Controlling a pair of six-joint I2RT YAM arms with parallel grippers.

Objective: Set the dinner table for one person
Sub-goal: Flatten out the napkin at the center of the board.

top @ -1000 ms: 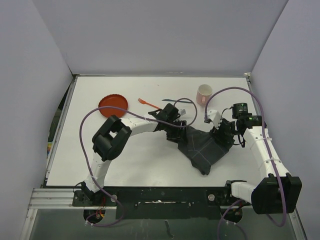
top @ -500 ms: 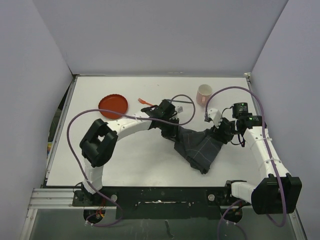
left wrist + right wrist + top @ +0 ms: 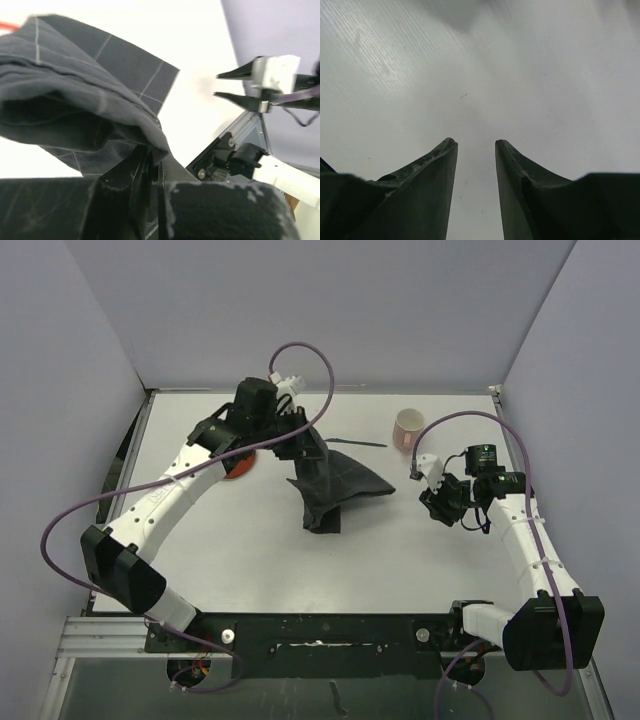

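Above the middle of the dinner table (image 3: 250, 560), pinches a grid-lined placemat (image 3: 335, 485) in the left gripper (image 3: 303, 448), bunched, lower fold perhaps touching the white top. Off right, hovers with right gripper (image 3: 428, 506) spread, empty.

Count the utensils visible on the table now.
1: a thin dark utensil lies just beyond the bunched cloth mat, left of the cup. Others may be hidden beneath the left arm.

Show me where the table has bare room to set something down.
Bare: the wide near strip of the dinner table between the cloth mat and the arm bases, and the gap between mat and open right tool. Crowded: the far side, where the left tool grips the mat by the red plate, dark utensil and cup.
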